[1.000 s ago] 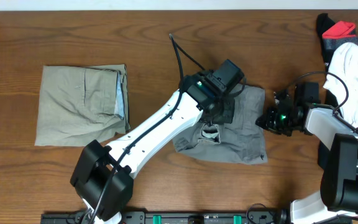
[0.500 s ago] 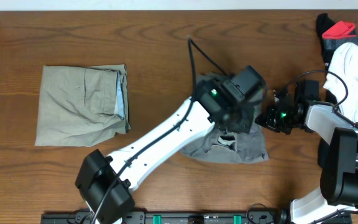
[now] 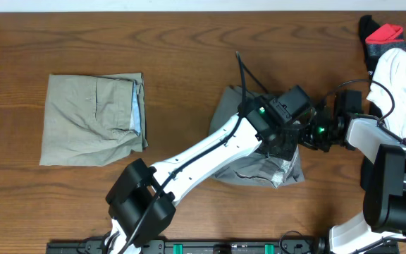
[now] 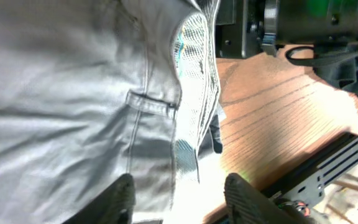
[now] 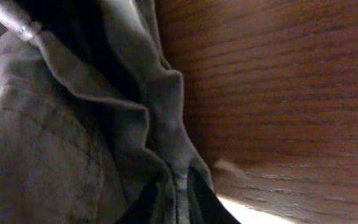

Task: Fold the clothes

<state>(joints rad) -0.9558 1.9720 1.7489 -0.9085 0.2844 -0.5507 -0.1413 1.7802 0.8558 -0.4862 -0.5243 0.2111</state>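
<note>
The mid-grey shorts lie right of centre, folded over, partly under my left arm. My left gripper hovers at their right edge. In the left wrist view its fingers stand apart above the grey shorts, and the left gripper is open with nothing in it. My right gripper sits just beside it. In the right wrist view the right gripper is shut on a ridge of the grey shorts. The khaki shorts lie folded at the far left.
A heap of white, black and red garments sits at the back right, by the right arm's base. A black rail runs along the table's front edge. Bare wood lies behind the two shorts.
My left arm has swept to the right across the grey shorts, drawing the cloth over with it, then opened its jaws and let go. The right gripper has stayed put, pinching the edge.
</note>
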